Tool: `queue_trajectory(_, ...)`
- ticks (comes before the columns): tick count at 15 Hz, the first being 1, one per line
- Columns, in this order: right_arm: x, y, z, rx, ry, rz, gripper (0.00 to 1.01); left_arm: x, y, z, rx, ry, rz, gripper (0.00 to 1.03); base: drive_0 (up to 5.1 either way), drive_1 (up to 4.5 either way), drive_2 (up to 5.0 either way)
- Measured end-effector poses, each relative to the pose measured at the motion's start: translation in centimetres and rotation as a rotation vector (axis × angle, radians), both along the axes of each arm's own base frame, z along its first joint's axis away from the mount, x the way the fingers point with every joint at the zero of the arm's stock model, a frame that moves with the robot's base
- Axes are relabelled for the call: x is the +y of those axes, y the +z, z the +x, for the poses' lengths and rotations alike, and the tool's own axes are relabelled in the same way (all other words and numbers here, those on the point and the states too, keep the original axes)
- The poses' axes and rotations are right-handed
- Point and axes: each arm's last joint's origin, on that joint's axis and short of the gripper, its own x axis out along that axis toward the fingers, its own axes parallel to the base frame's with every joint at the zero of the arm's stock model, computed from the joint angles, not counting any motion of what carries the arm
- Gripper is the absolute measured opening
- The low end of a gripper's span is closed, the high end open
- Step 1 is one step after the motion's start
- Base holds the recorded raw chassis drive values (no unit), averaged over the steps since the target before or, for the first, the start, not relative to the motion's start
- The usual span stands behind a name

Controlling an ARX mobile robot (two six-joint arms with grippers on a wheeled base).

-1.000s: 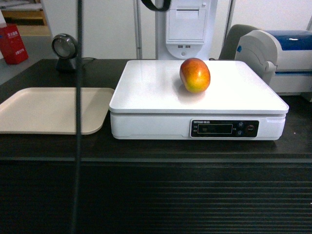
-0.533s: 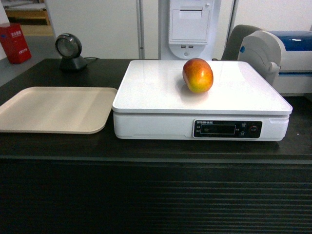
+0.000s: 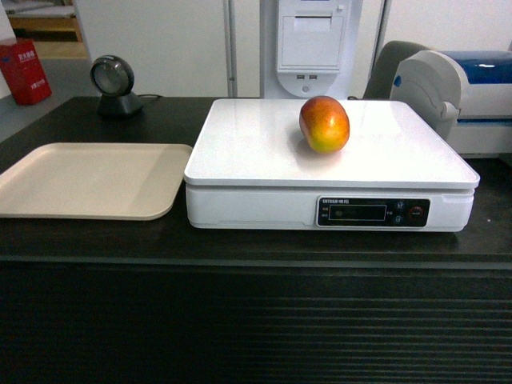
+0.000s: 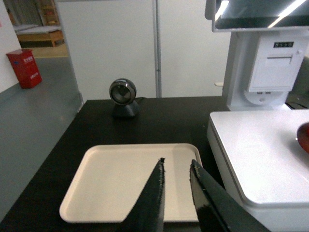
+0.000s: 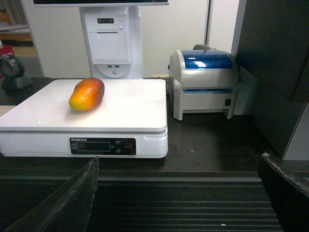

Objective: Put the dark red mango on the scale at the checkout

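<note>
The scale [image 3: 328,172] panel's small lettering (too blurred) cannot be read.

Left tool [image 4: 176,166] at 6 o'clock, fingers nearly closed, narrow gap, holding nothing, in front of beige tray [image 4: 116,179] on dark table [image 4: 164,116]. Scanner [image 4: 123,96] at 11 o'clock. White scale [image 4: 260,154] at 3 o'clock; mango [image 4: 304,137] sliver at its right edge.

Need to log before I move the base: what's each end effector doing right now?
Left end effector: nearly closed, narrow gap, holding nothing, in front of the beige tray.
Right end effector: wide open, empty; dark red mango sits on the scale.
</note>
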Motion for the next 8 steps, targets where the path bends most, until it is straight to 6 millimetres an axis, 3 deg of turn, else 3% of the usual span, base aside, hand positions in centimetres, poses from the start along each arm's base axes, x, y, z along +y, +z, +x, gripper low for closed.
queue_trajectory(1, 0.0, 0.0, 0.0, 0.0, 0.0, 0.0, 0.98, 0.2, -1.2, -1.0, 0.01, -0.009, 0.001, 0.08, 0.0, 0.0, 0.0)
queue_trajectory(2, 0.0, 0.0, 0.0, 0.0, 0.0, 0.0, 0.98, 0.6, -2.2, -2.0, 0.013, -0.003, 0.0, 0.02, 0.0, 0.0, 0.0)
queue_trajectory(8, 0.0, 0.0, 0.0, 0.0, 0.0, 0.0, 0.98, 2.1, -5.5, -6.1, 0.013, -0.001, -0.003, 0.02, 0.0, 0.0, 0.0)
